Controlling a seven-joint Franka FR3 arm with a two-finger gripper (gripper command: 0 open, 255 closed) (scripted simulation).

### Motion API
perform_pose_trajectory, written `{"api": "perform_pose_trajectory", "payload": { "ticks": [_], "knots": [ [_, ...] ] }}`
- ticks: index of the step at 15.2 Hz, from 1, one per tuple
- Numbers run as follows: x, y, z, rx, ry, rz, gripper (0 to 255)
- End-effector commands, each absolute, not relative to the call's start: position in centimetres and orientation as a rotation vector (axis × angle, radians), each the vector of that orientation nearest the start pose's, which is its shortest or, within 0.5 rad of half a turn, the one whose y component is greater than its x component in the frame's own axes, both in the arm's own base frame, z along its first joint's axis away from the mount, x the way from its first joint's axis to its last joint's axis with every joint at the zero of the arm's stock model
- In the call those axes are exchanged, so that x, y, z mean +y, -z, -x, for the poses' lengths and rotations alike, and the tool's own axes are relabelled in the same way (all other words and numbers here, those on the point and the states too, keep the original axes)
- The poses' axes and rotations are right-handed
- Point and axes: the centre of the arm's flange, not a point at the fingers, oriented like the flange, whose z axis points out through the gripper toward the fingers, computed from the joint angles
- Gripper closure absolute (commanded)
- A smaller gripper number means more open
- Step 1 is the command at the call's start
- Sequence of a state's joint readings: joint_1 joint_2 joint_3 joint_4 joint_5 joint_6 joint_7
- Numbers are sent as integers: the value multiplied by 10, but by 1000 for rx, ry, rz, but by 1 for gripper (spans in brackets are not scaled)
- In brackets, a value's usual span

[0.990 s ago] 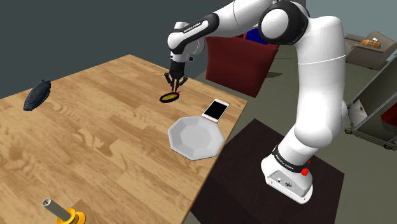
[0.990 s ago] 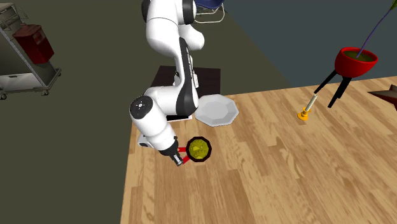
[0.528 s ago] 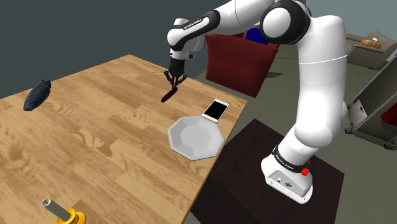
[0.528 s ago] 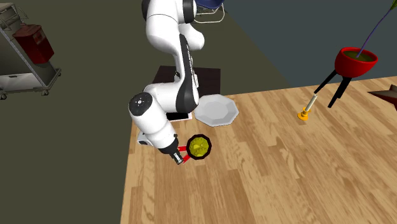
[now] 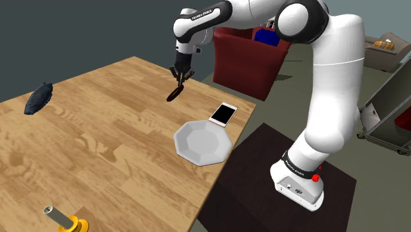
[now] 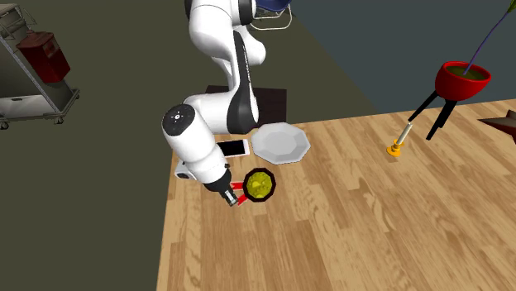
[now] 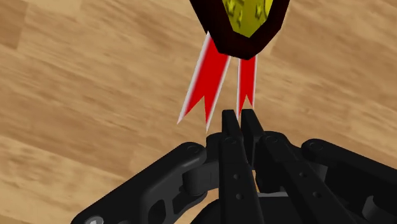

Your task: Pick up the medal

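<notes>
Over the last second your gripper (image 5: 179,75) came up off the table (image 5: 99,145) and brought the medal (image 5: 174,94) with it. A second ago the medal lay flat on the wood under the fingertips; at this moment it hung below them, turned edge-on to the shoulder view. The arm's last joints had also swung a little toward that view's top.

In the wrist view the two fingers (image 7: 230,137) stood almost together, with only a narrow slit between them. One tail of the red ribbon (image 7: 245,83) ran into that slit, so you had the medal pinched by its ribbon and not by its body. The other tail, cut to a notched end, hung free just beside the fingers.

From the gripper the medal lay straight ahead, past the fingertips. Its long axis ran on from the ribbon to the round part in nearly the same line as the fingers. Any further lift had to carry it as a dangling thing, free to swing on a thin grip.

The round part showed a knobbly yellow-green face inside a dark, nearly black rim with angled edges. The ribbon was bright red with paler borders.

The medal hung over the table's far corner area in the shoulder view, apart from the wood as far as I could judge. It was well apart from the white eight-sided plate (image 5: 201,142) and the phone (image 5: 224,113) near the table edge
</notes>
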State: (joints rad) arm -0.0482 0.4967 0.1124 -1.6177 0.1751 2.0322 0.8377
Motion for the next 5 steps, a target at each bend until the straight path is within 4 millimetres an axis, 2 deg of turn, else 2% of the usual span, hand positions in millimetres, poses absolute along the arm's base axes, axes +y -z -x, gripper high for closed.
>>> {"api": "perform_pose_trajectory", "payload": {
  "ticks": [1, 3, 5],
  "knots": [
    [43, -344, -672, 1255, -244, 2703, 255],
    [43, -355, -672, 1255, -244, 2703, 255],
    [43, -356, -672, 1255, -244, 2703, 255]
  ]
}}
